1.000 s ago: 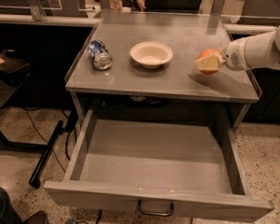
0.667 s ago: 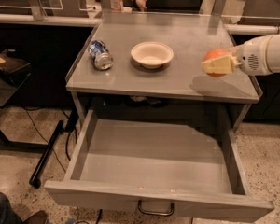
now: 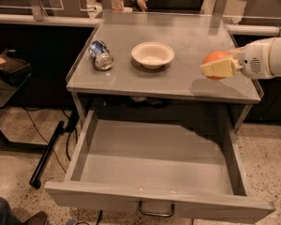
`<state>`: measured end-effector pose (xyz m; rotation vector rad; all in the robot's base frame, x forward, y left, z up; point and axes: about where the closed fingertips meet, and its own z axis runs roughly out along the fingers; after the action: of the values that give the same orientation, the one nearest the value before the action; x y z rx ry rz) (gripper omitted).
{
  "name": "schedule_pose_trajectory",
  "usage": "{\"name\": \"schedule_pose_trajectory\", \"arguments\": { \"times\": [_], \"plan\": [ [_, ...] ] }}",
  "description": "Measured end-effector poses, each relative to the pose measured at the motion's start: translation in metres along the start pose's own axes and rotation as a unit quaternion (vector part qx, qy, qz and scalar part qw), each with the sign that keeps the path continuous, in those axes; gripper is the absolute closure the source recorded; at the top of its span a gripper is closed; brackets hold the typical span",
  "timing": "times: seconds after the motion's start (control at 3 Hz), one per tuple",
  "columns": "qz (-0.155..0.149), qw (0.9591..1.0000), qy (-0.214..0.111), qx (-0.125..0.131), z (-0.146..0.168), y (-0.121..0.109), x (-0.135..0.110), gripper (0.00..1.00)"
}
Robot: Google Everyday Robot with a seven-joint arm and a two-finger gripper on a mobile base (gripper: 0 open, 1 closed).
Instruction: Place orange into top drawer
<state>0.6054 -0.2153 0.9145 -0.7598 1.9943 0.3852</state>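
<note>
The top drawer (image 3: pixel 154 161) of a grey table (image 3: pixel 187 86) stands pulled fully open. Its shallow interior holds nothing, and its curved metal handle (image 3: pixel 156 211) shows on the front panel. The one orange (image 3: pixel 214 56) is not in the drawer. It sits clamped between the cream-coloured fingers of the gripper (image 3: pixel 215 66), which reaches in from the right on a white arm. The fruit is held over the right side of the tabletop, with its shadow falling on the surface beneath it. One white bowl (image 3: pixel 152 54) rests near the middle of the tabletop and is empty. One crushed blue-and-silver can (image 3: pixel 101 55) lies on its side to the left of the bowl, well apart from it. Any lettering on the can cannot be read.
</note>
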Motion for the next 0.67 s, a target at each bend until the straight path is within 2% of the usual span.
{"name": "schedule_pose_trajectory", "arguments": {
  "times": [0.33,0.67],
  "plan": [
    [0.004,0.9998,0.001,-0.019,-0.015,0.033,0.014,1.0],
    [0.024,0.9983,0.016,-0.051,-0.02,0.069,0.042,1.0]
  ]
}}
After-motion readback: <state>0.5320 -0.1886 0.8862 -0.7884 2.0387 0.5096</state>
